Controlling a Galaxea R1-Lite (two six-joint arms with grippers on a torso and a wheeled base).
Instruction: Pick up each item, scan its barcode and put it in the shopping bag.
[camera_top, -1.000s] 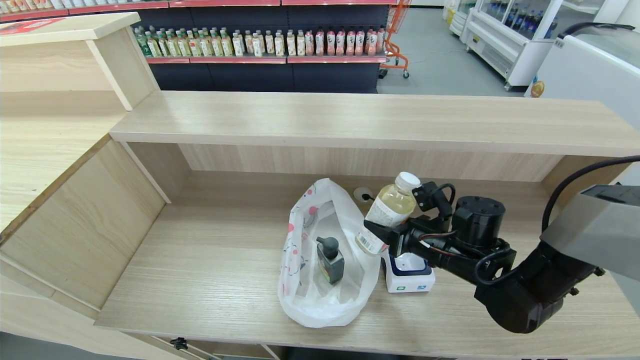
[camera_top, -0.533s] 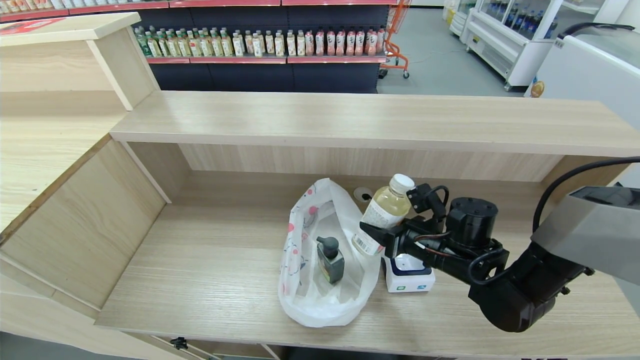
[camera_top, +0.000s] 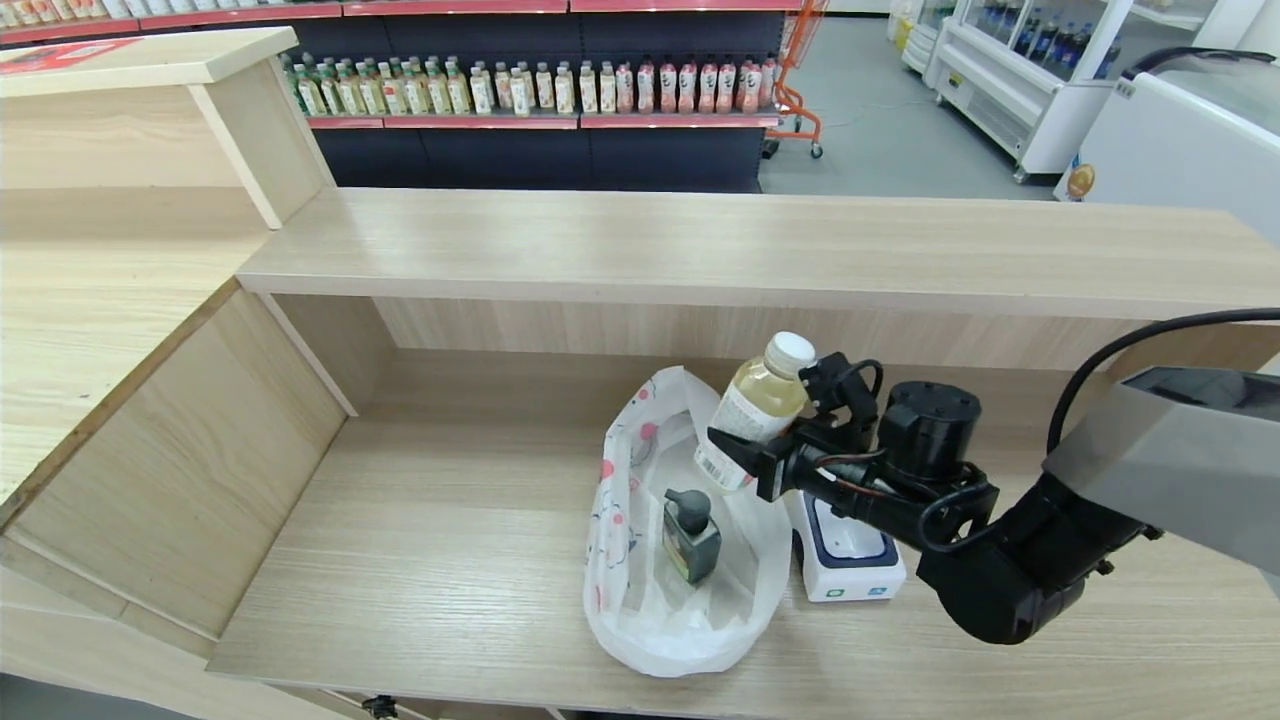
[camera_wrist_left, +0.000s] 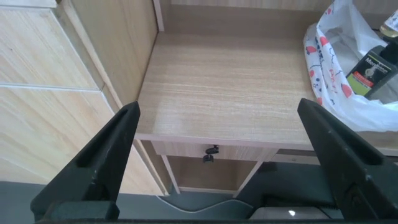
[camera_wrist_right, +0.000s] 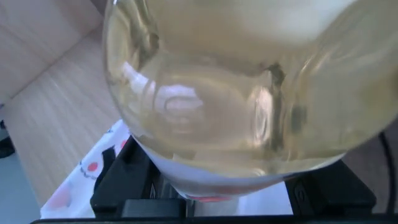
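Bottle (camera_top: 760, 395) | clamped in right gripper (camera_top: 770, 432) (tilted, over shopping bag (camera_top: 612, 490)) | left gripper (camera_wrist_left: 219, 112) spread

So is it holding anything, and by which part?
The right hand holds the drink bottle around its labelled body. The left hand is open and empty.

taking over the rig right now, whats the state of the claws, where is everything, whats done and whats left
Right claw: shut on the drink bottle, held tilted above the far right side of the shopping bag, next to the scanner.
Left claw: open and empty, off the near edge of the counter, left of the bag.
Done: the dark pump bottle stands in the bag.
Left: lower the drink bottle into the bag and release. Whether its barcode has been scanned cannot be told.
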